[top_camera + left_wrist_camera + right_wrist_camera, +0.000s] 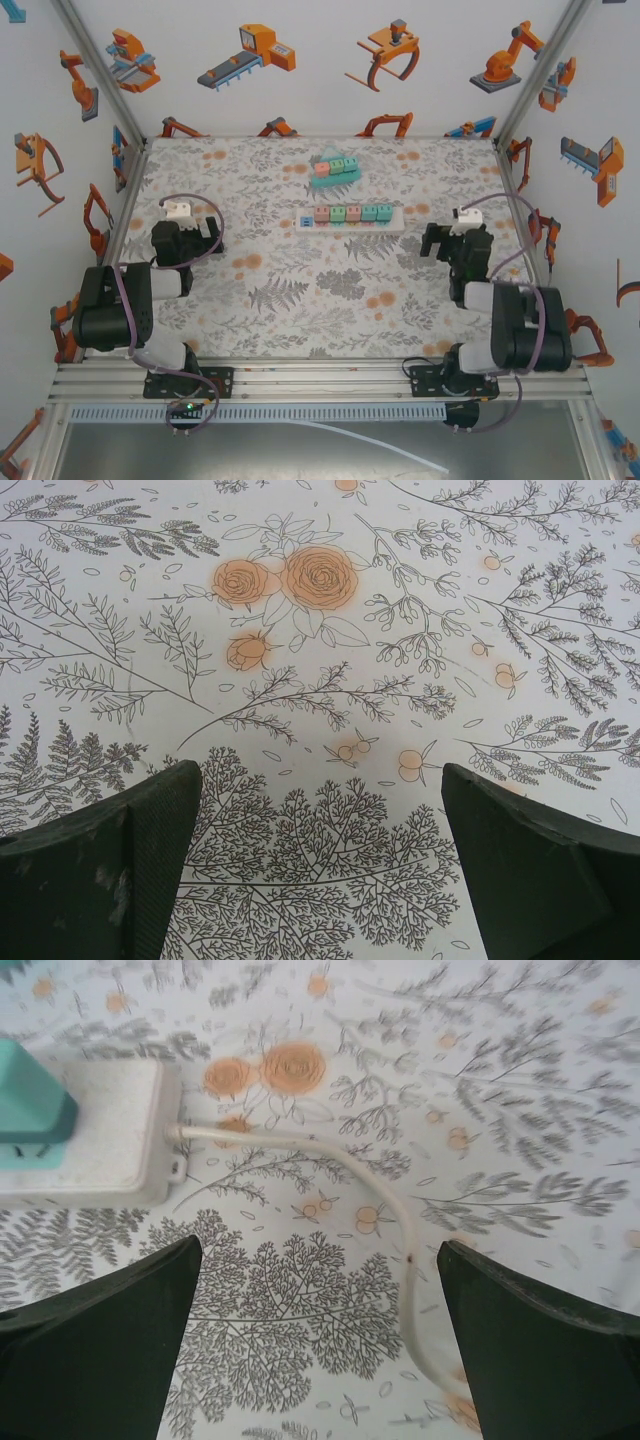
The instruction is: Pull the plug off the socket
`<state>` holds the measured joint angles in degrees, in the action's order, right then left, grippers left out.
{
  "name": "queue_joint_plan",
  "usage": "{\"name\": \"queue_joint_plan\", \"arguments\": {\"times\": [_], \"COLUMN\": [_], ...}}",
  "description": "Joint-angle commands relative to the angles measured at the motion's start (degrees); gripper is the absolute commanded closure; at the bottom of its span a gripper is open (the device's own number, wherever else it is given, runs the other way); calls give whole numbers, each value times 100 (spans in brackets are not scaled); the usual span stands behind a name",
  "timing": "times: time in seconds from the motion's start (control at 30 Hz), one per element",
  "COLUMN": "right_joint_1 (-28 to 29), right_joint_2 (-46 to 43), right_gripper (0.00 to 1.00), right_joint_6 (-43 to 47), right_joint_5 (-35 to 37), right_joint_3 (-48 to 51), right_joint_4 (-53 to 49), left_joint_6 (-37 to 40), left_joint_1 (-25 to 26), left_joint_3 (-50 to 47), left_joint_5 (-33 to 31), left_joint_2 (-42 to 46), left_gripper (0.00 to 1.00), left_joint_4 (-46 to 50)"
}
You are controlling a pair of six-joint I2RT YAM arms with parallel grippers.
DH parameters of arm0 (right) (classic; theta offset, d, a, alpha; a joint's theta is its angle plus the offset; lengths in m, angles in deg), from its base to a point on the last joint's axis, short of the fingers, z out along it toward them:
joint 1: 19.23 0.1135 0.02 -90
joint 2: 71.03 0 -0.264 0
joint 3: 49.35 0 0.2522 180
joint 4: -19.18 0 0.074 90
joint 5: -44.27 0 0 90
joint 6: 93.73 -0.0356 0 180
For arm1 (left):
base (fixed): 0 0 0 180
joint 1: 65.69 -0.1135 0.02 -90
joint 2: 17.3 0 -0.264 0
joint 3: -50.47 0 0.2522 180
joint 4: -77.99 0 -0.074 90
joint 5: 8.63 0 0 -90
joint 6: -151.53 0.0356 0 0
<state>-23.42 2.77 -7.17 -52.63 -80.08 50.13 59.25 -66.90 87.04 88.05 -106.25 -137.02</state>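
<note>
White strip (397, 218) carries a row of pink, green and teal plugs (338, 213). Left claw (320, 865) and right claw (320, 1350) both gape wide, empty, above the counter (420, 590).

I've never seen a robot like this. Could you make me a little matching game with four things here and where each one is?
1 power strip
2 heap of plugs
3 left gripper
4 right gripper

A open, near the strip's white cable
B middle of the table
C open, over plain flowered cloth
D behind the strip, nearer the far wall

Pairs: 1-B, 2-D, 3-C, 4-A
</note>
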Motion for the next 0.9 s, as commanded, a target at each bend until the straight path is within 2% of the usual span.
{"name": "queue_joint_plan", "arguments": {"times": [0.0, 0.1, 0.2, 0.27, 0.33, 0.4, 0.47, 0.53, 0.63, 0.73, 0.87], "right_joint_1": [-36, -30, -21, 42, 213, 379, 499, 585, 737, 870, 882], "right_joint_2": [-1057, -1560, -1596, -1352, -1023, -594, -13, 451, 1011, 1443, 2054], "right_gripper": [6, 8, 11, 12, 12, 12, 13, 15, 16, 16, 18], "right_joint_6": [-204, -591, -1234, -1570, -1821, -2031, -2287, -2450, -2619, -2813, -3363], "right_joint_5": [303, -21, -482, -904, -976, -1048, -1173, -1272, -1204, -867, -587], "right_joint_3": [-329, -1160, -2340, -3109, -3834, -4514, -5209, -5649, -6084, -6254, -6356], "right_joint_4": [-1160, -2911, -4570, -5667, -6581, -7380, -8070, -8476, -8663, -8567, -8297], "left_joint_6": [57, 63, 56, 51, 107, 217, 339, 37, -411, -1010, -2057], "left_joint_1": [-17, -11, -11, -24, -51, -46, 37, 227, 879, 1568, 2091], "left_joint_3": [-1, 4, 5, -27, -9, 97, 367, 963, 2354, 3320, 4437], "left_joint_5": [55, 40, 44, 69, 332, 613, 718, 324, -330, -663, -554], "left_joint_2": [25, 42, 46, 61, 238, 690, 1351, 1815, 1842, 1447, 459], "left_gripper": [3, 3, 3, 3, 3, 3, 3, 3, 3, 3, 3], "left_joint_4": [-77, -49, -34, -85, 82, 644, 1594, 2882, 4594, 5180, 5769]}}
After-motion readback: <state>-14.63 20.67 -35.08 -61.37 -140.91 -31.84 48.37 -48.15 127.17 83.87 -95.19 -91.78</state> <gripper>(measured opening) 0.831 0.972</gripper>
